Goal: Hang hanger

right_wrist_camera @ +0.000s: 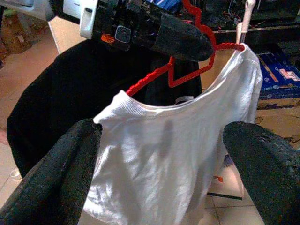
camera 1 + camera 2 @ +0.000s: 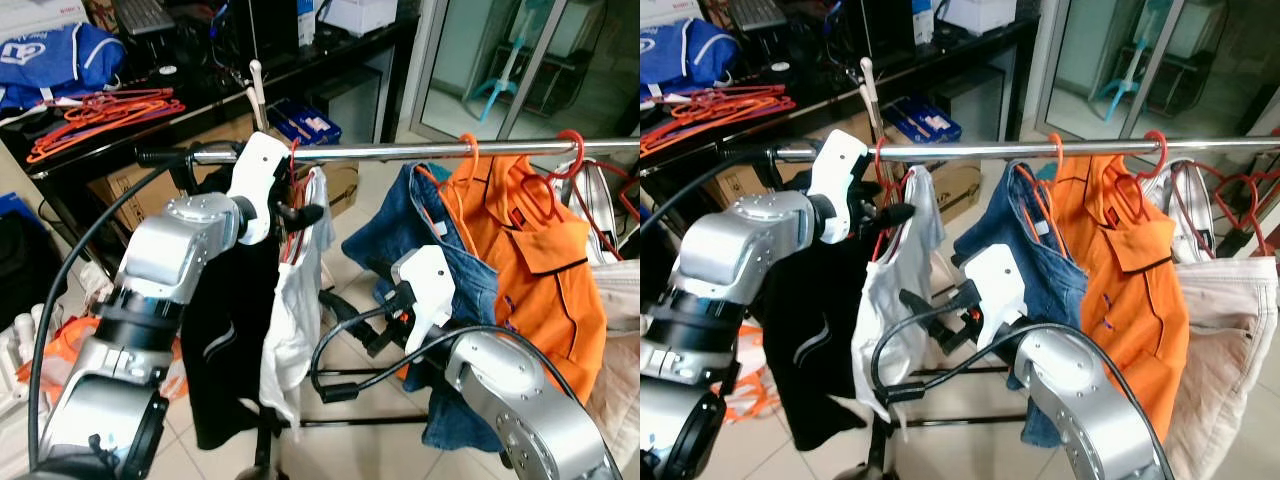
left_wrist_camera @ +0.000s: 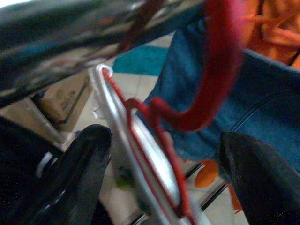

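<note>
Item: red wire hanger (image 1: 187, 72) carrying a white cotton T-shirt (image 1: 173, 159). Location: at the chrome clothes rail (image 2: 420, 151), its hook seen up against the rail beside the left gripper (image 2: 300, 212); whether the hook sat fully over the bar could not be told.

Left gripper: you had it raised at the rail, its two black fingers spread either side of the hanger's red neck in the left wrist view, with visible gaps. It looked to be bracketing the wire, not pinching it.

Right gripper (image 1: 164, 173): you held it lower, in front of the shirt's chest, fingers wide apart and closed on nothing.

Neighbours on the rail: a black garment (image 2: 225, 340) on the robot's left of the shirt; a blue denim piece (image 2: 420, 240), an orange collared jacket (image 2: 530, 260) and pale beige clothing (image 2: 620, 330) on its right. Spare orange plastic hangers (image 2: 100, 115) lay on the dark desk (image 2: 320, 62) behind.

Risks, as judged:
- If the hook was only resting against the bar, drawing your left fingers away could have let hanger and shirt drop to the tiled floor (image 2: 350, 450).
- A finger dragging on the red wire during retreat could have lifted the hook back off.
- The shirt hung unevenly, one shoulder high; it could have slid off the wire.
- Your right fingers, if pushed forward, could have snagged the white cloth and tugged the hanger sideways into the denim.
</note>
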You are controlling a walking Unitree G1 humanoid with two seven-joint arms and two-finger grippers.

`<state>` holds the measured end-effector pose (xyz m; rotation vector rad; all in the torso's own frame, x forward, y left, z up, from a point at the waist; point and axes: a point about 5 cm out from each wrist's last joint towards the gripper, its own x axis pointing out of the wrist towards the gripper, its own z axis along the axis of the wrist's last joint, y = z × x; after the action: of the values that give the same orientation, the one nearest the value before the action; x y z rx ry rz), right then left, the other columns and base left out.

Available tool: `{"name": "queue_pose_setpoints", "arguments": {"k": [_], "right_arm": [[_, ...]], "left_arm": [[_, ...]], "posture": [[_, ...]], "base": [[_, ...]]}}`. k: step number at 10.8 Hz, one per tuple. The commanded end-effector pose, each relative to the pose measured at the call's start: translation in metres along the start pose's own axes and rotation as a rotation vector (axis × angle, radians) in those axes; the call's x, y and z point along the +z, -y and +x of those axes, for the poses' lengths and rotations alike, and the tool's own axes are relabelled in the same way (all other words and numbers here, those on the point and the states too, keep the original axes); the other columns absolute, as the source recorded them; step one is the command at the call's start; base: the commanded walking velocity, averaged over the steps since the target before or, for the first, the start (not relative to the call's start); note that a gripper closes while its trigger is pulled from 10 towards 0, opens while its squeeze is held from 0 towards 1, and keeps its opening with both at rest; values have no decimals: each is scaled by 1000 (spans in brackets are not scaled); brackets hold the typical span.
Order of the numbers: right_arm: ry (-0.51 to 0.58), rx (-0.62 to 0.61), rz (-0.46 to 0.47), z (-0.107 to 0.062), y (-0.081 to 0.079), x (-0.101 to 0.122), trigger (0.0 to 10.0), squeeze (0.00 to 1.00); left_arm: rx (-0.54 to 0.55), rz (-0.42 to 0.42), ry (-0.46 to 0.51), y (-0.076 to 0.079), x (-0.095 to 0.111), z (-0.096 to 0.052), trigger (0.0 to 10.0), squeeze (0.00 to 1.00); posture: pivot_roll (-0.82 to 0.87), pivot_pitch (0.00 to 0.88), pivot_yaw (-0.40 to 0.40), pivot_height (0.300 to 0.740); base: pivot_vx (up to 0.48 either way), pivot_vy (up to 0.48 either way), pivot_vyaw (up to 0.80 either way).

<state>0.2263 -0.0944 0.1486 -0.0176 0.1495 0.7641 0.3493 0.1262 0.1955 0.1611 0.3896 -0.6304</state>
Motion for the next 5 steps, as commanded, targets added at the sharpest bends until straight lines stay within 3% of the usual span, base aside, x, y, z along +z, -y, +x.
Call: {"name": "queue_pose_setpoints", "arguments": {"k": [1,3,5], "right_arm": [[12,-7,-21,-1,1,4,10000,0],[9,-12,-29,-2,3,3,10000,0],[10,6,-38,2,4,4,10000,0]], "left_arm": [[36,49,-30,-7,-1,-6,10000,0],[69,91,-69,-22,-6,-27,10000,0],[51,110,-1,-28,3,-47,10000,0]], "posture": [[-24,0,77,740],[-15,0,71,740],[8,0,46,740]], "base": [[0,0,0],[0,0,0],[0,0,0]]}}
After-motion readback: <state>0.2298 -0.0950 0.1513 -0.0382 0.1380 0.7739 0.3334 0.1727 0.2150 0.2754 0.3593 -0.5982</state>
